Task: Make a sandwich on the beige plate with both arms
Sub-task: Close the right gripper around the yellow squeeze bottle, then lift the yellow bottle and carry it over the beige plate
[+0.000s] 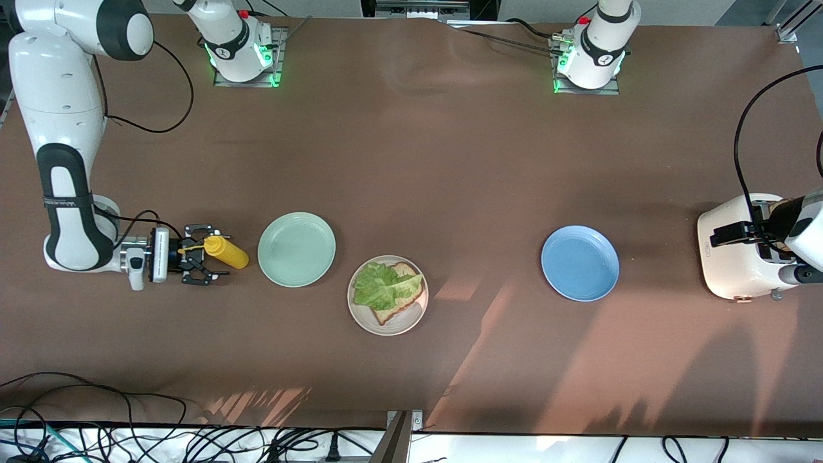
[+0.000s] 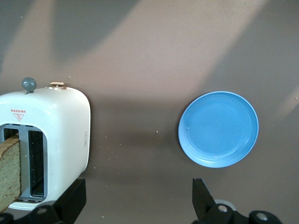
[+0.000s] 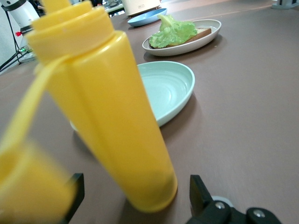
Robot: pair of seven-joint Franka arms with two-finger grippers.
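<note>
Beige plate (image 1: 360, 315): sits on the brown counter (image 1: 450, 161), nearer the front camera than the mint-green plate (image 1: 296, 249) and just beside it.
Sandwich so far (image 1: 389, 289): one bread slice on the beige plate with a ruffled lettuce leaf on top; no top slice yet.
Toaster (image 1: 733, 257): white, at the left arm's end of the counter; a bread slice (image 2: 9, 170) stands in one slot.
Left pincer (image 2: 138, 198): over the toaster's edge, fingers wide and holding nothing.
Right pincer (image 1: 204, 252): low at the right arm's end of the counter, fingers wide on either side of a yellow squeeze bottle (image 1: 226, 252), not gripping it.
Blue plate (image 1: 580, 262): between the toaster and the beige plate.
Risk, bottle: it looks tilted between the fingers; an off-centre squeeze may tip it or make it slip.
Risk, bread: the slice stands well up out of the slot; a shallow pinch may drop it or drag the toaster.
Risk, lettuce: the leaf lies loose and could slide off when something is placed on it.
</note>
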